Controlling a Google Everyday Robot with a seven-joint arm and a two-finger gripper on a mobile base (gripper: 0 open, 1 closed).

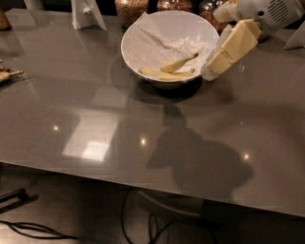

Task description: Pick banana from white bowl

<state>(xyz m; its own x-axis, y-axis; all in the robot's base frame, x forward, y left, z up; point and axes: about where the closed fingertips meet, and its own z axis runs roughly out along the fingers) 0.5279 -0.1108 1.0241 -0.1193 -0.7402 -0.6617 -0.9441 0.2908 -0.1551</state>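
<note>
The white bowl (143,28) stands at the far middle of the grey table. Inside it, the small plump pale yellow-green banana (177,64) lies with its dark stem tip pointing up and right. A longer, flatter, paler banana (162,74) lies just in front of it. Crumpled white paper (159,40) lines the bowl. My gripper (212,69), cream-coloured with a white wrist, comes in from the upper right. Its tip is at the bowl's right rim, a little right of the small banana and apart from it.
Glass jars of grain (131,9) stand behind the bowl. A white stand (88,13) is at the back left. A small yellowish object (5,75) lies at the left edge. The table's front edge (143,183) runs across the bottom, with cables (143,224) on the floor below.
</note>
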